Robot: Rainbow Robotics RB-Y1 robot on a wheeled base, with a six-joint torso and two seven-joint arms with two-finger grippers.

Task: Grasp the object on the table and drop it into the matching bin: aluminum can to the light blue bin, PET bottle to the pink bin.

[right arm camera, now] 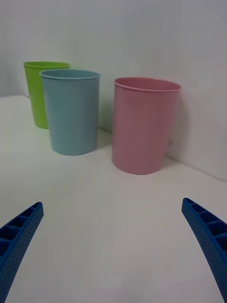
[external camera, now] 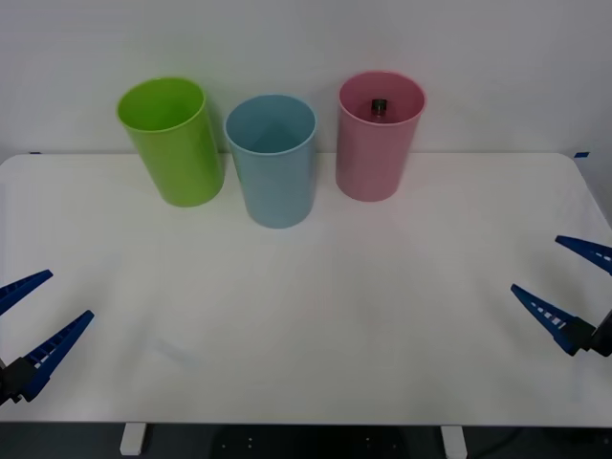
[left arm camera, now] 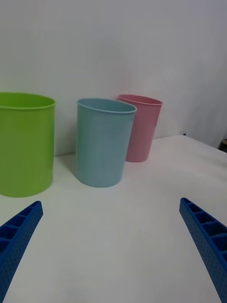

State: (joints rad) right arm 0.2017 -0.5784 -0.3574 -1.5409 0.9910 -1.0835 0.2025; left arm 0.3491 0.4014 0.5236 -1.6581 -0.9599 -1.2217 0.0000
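PET bottle (external camera: 379, 106) inside pink bin (external camera: 375, 158), upper centre-right; left gripper (external camera: 29, 320) and right gripper (external camera: 574, 287) spread-fingered at lower corners.

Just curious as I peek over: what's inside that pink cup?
Inside the pink bin, the front view shows the black cap of a bottle. The bin's wall hides the rest of it; both grippers wait open near the table's front corners.

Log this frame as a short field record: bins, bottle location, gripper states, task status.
bins: lime green bin, light blue bin, pink bin, in a row at the far side of the table
bottle: black cap of the PET bottle shows inside the pink bin
left gripper: open, at the table's near left edge, holding nothing
right gripper: open, at the table's right edge, holding nothing
status: bottle in matching bin
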